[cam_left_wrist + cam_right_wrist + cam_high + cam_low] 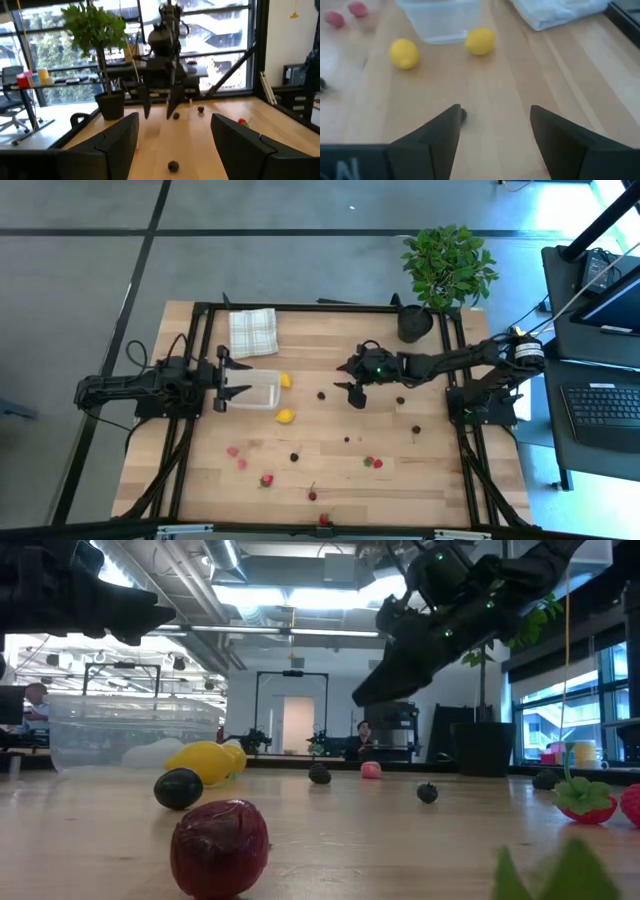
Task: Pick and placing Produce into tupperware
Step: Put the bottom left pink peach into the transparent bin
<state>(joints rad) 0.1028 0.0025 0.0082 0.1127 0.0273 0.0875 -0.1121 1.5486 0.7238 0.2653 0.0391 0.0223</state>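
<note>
Produce is seen scattered loose over the wooden table (430, 470), none of it held. Two yellow lemon pieces are found close to the tupperware (252, 390): one lemon (285, 380) just beside its right end, the other lemon (285, 416) a little nearer the table's front edge. A small blackberry lies between the lemons and the right gripper (352, 380), and in the right wrist view it (463, 114) is seen partly hidden behind one finger. More dark berries (400, 400) are dotted across the right half of the table. Pink pieces (232, 451) and red strawberries (267, 479) are spread along the front part of the table.

The tupperware, clear and with nothing visible inside, sits on the left side of the table, directly in front of the left gripper (224, 380). That gripper is held with its fingers part open and level, well above the container's left end, and nothing is gripped. The right gripper is raised above the middle of the table, fingers apart and pointing left at a slant, with nothing between them.

A folded checked cloth (252, 332) lies behind the tupperware, near the back edge. A potted plant (445, 265) in a black pot stands at the back right corner.
</note>
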